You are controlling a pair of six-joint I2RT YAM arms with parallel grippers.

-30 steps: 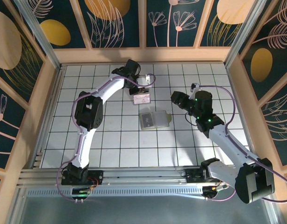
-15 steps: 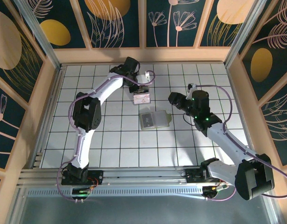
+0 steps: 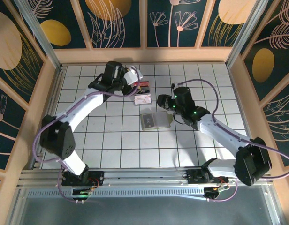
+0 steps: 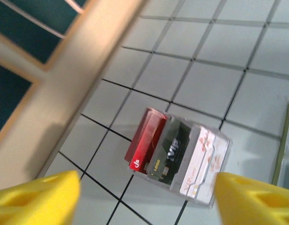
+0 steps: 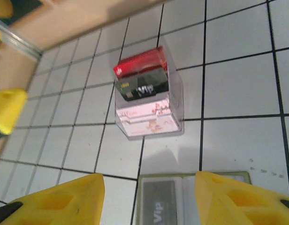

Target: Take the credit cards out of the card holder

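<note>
Now your right gripper (image 5: 149, 187) has swung over the open card holder (image 3: 155, 120), jaws wide, empty; your left gripper (image 4: 144, 192), likewise spread and empty, backed away. 1 credit card (image 5: 159, 208) sits inside.

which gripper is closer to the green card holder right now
Right. The right gripper is open just past the far edge of the card holder. The left gripper is farther away, on the far side of the clear box.
</note>
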